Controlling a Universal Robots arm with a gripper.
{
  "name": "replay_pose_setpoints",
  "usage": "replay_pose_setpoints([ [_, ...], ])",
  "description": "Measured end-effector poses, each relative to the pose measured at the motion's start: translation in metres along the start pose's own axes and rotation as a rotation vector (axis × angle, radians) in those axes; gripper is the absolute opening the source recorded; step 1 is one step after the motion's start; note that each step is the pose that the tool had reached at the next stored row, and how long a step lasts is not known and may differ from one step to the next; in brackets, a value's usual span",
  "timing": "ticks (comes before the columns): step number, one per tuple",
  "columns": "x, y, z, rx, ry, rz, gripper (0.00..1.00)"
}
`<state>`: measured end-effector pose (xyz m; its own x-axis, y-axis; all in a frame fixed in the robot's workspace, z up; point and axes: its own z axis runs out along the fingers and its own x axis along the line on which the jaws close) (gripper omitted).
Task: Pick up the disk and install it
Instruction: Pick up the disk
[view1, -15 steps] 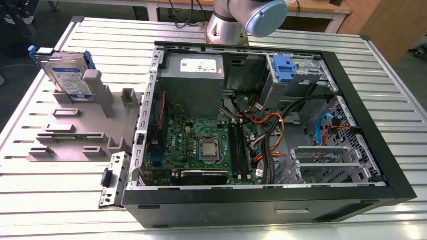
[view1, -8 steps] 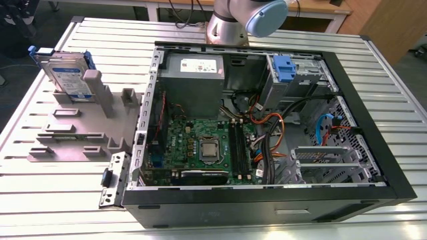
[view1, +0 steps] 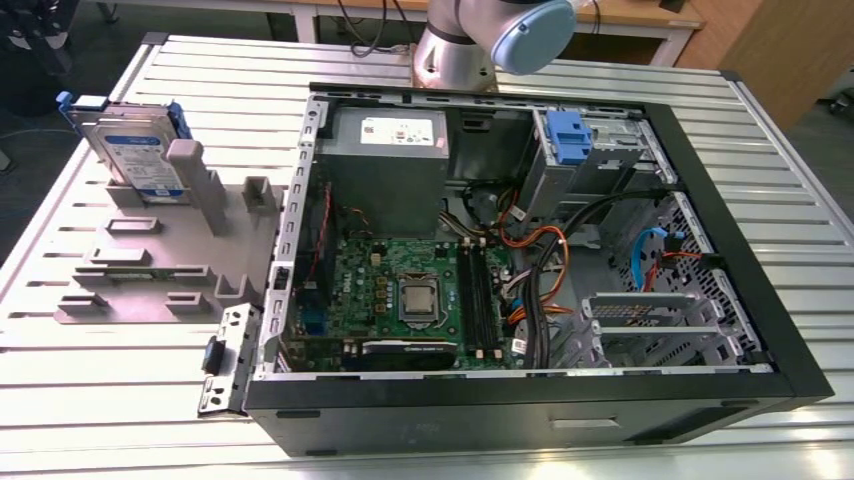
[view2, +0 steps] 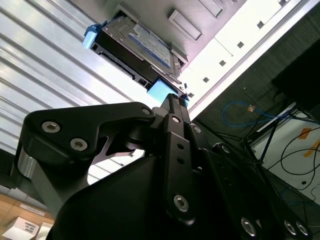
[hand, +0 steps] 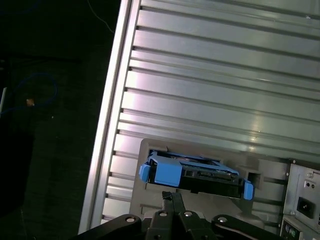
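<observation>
The disk (view1: 140, 150) stands on its edge in a grey holder (view1: 160, 260) at the exterior view's left, silver with a white-and-blue label and blue frame ends. Both wrist views look onto it: the disk (hand: 195, 175) shows its top edge with blue tabs, and the disk (view2: 140, 47) shows its label. My gripper (hand: 171, 196) hangs over the disk, apart from it, with the black fingers drawn together and nothing between them. The same gripper (view2: 172, 100) points at the disk's blue end.
An open black computer case (view1: 534, 410) lies in the middle of the slatted metal table (view1: 107, 400), with a grey metal box (view1: 387, 150) and a blue bracket (view1: 567, 135) inside. The table's edge (hand: 107, 125) runs close to the holder, with dark floor and cables beyond.
</observation>
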<state>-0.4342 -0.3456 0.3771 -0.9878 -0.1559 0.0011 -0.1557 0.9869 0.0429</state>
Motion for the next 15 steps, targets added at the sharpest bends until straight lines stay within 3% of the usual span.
replay_pose_setpoints([
  [15, 0.0, 0.0, 0.0, 0.0001, 0.0017, -0.04, 0.11],
])
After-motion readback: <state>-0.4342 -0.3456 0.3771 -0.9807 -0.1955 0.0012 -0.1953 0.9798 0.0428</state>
